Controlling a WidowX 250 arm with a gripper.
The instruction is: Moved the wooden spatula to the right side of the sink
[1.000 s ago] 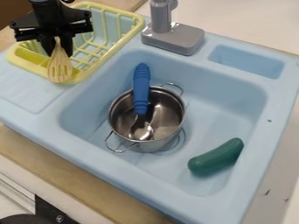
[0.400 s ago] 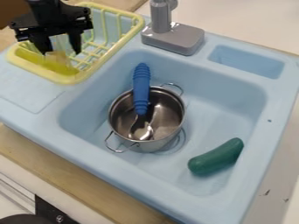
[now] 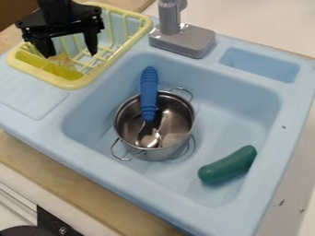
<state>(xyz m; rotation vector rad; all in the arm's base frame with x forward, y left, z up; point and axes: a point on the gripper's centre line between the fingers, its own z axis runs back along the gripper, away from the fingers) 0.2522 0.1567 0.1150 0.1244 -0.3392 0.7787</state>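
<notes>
Camera view: the sink [image 3: 215, 87] is the landmark; left and right for places are as pictured.
Gripper [image 3: 69, 50]: above the drying rack, left of the sink; its fingers stand wide apart, with nothing held between them.
Wooden spatula [image 3: 60, 59]: down in the yellow drying rack [image 3: 75, 84], left of the sink, partly hidden. I cannot tell which section bears its weight.
Pot [image 3: 126, 120]: inside the sink, with the blue-handled spoon [image 3: 148, 92] leaning in it.
Green vegetable [image 3: 227, 166]: inside the sink, towards its right.
Step in hand: probably letting go and getting clear, if the rack side counts as the right from the arm's side; the pictured right would mean the spatula still needs carrying across.
Spatula release: keep the fingers spread, lift straight up, and don't swing sideways until the tips clear the rack's ribs. Closing early could nip the wood or hook a rib.
Rack check: once clear, see that the spatula rests steady and hasn't tipped. If it leans badly, a gentle regrip beats a nudge, which could shift the rack.
</notes>
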